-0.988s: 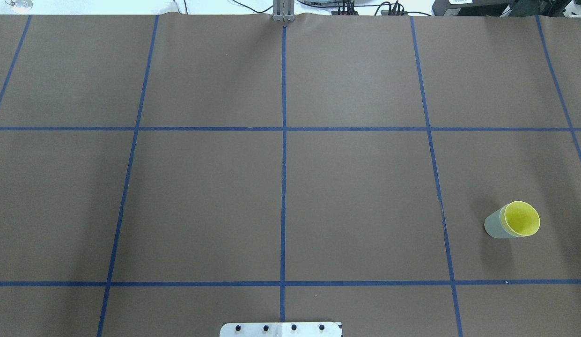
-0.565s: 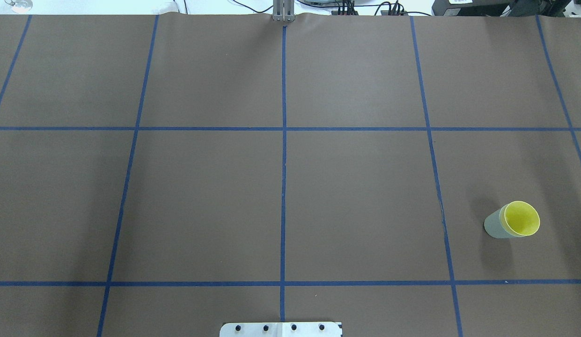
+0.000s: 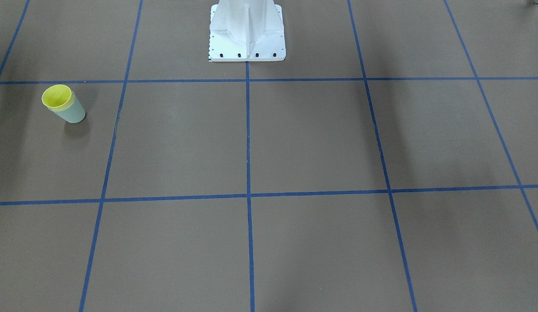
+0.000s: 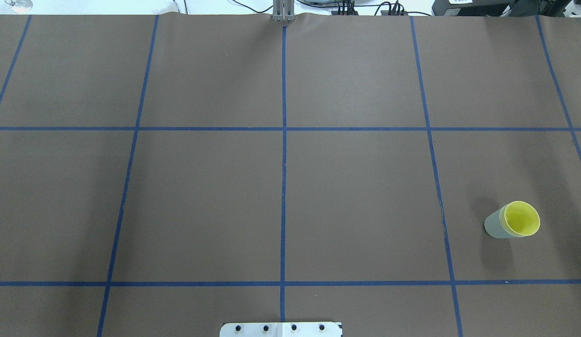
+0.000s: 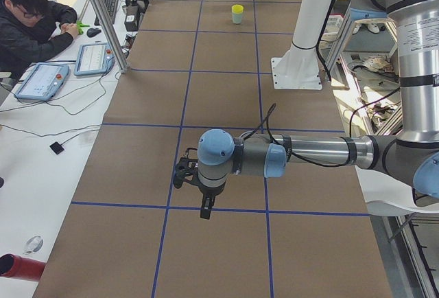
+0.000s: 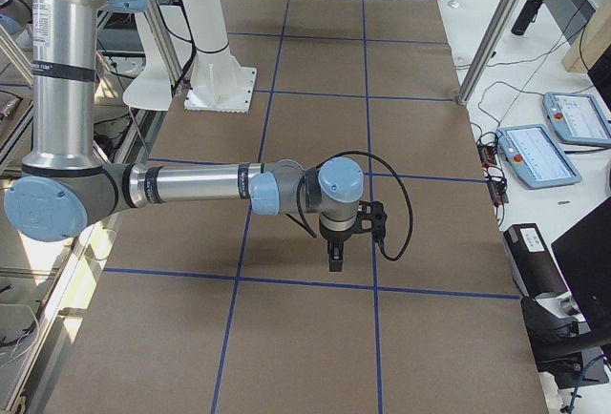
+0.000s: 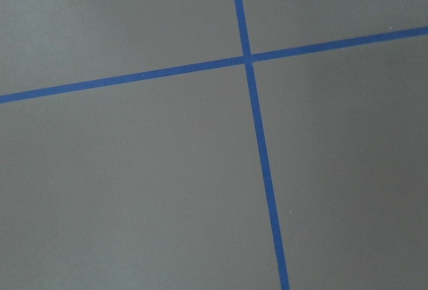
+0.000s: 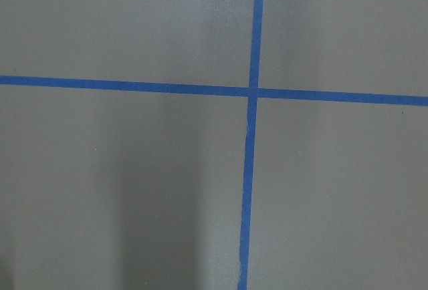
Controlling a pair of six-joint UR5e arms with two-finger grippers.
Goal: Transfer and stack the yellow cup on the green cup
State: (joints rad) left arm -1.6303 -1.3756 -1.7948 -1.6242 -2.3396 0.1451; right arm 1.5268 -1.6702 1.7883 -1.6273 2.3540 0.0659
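The yellow cup (image 4: 521, 219) sits nested inside the green cup (image 4: 494, 226), upright on the brown mat at the near right of the overhead view. The pair also shows in the front view, yellow cup (image 3: 57, 96) in green cup (image 3: 71, 113), and small at the far end of the left side view (image 5: 237, 14). My left gripper (image 5: 205, 213) hangs above the mat, far from the cups. My right gripper (image 6: 335, 263) hangs above the mat and shows only in the right side view. I cannot tell if either is open or shut. Both wrist views show only mat and tape.
Blue tape lines (image 4: 283, 164) divide the brown mat into squares. The white robot pedestal (image 3: 247, 30) stands at the mat's middle edge. An operator (image 5: 34, 23) sits at a side bench with tablets (image 5: 96, 58). A metal frame post (image 5: 103, 16) stands beside the mat.
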